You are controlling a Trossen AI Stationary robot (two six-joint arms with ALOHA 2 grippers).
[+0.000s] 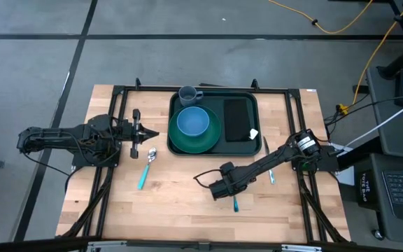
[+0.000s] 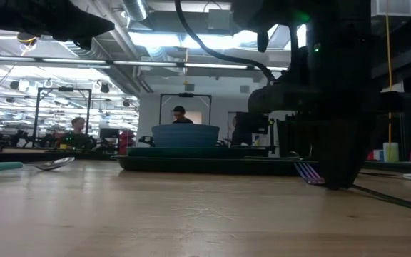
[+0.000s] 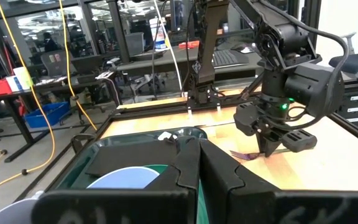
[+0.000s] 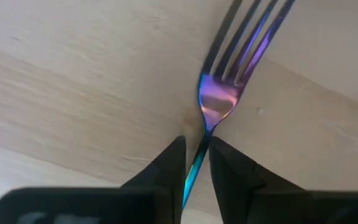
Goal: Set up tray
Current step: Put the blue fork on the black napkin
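Wooden tabletop [image 1: 187, 189] is seen from above w/ tray [image 1: 214, 101] at its far centre. Right gripper [image 4: 196, 163], nearer than tray, is part open around an iridescent fork [image 4: 219, 102] at the neck. Left gripper [image 3: 199, 163], left of tray, is pressed together, holding nothing. No writing legible on the tabletop.

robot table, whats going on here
A tray is being set up. The dark green tray already holds a green plate with a blue bowl, a grey mug and a black napkin. The right claw is down at the table in front of the tray, its fingers on either side of an iridescent fork. The left claw waits shut beside the tray, near a teal-handled spoon.
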